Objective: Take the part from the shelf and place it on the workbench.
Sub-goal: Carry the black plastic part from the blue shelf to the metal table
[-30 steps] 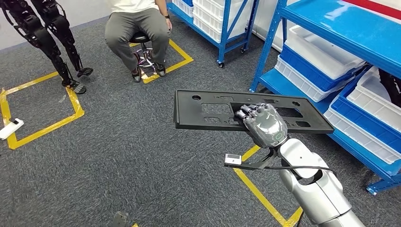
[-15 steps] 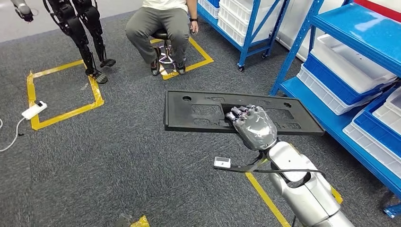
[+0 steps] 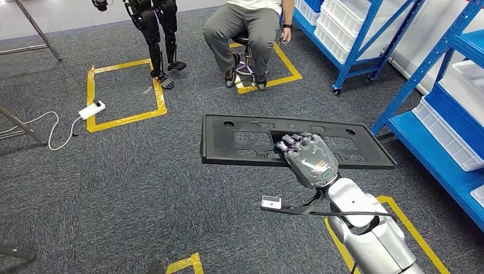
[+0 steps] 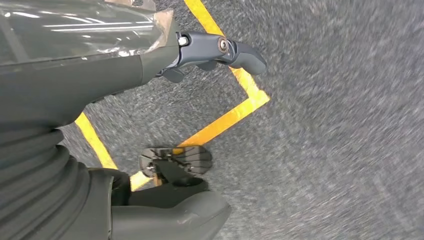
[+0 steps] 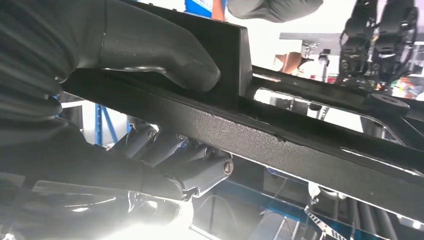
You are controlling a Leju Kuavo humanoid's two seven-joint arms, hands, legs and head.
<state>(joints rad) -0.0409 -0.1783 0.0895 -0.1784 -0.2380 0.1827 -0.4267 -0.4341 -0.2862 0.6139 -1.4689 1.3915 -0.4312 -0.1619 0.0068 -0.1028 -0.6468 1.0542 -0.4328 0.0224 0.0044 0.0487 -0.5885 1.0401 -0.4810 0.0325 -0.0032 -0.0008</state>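
Note:
The part (image 3: 245, 140) is a long flat black panel with cut-outs, held level above the grey carpet in the head view. My right hand (image 3: 308, 157) grips it at the middle of its near edge, fingers curled over the top. In the right wrist view the thumb (image 5: 150, 50) presses one face of the part (image 5: 310, 150) and the fingers (image 5: 200, 167) wrap the other face. My left hand (image 4: 100, 75) hangs over the carpet, holding nothing, its fingers (image 4: 225, 50) apart from the thumb.
A blue shelf (image 3: 451, 131) with white bins stands close on the right, another blue rack (image 3: 354, 34) at the back. A person (image 3: 245, 28) sits on a stool ahead, beside another robot's legs (image 3: 157, 34). Yellow tape squares (image 3: 122, 94) and a white power strip (image 3: 91, 109) lie on the carpet.
The whole view has swung left: the blue shelf has slid toward the right edge and more open carpet shows. My right hand still holds the part the same way.

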